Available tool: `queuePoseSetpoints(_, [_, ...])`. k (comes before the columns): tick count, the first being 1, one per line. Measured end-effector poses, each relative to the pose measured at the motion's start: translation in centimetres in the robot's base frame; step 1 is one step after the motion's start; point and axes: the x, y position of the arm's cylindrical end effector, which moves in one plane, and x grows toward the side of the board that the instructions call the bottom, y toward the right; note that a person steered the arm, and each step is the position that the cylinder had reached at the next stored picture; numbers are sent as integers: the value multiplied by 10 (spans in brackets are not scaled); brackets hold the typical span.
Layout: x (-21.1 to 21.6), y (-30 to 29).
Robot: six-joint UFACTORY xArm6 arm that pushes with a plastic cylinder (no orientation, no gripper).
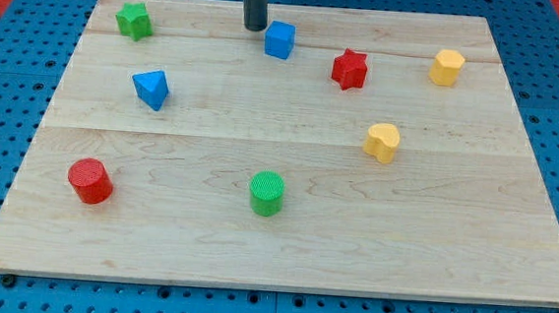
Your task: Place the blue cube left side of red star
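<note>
The blue cube (280,39) sits near the board's top edge, a little left of centre. The red star (349,70) lies to its right and slightly lower, with a gap of bare wood between them. My tip (255,27) is at the end of the dark rod coming down from the view's top. It stands just left of the blue cube, very close to it or touching its left face.
On the wooden board (283,246) also lie a green star (133,20) top left, a blue triangular block (152,88), a red cylinder (90,181), a green cylinder (267,192), a yellow heart-like block (383,142) and a yellow block (447,67) top right.
</note>
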Motion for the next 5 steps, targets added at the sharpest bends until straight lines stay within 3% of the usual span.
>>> queuePoseSetpoints(2, [-8, 94])
queuePoseSetpoints(5, [56, 32])
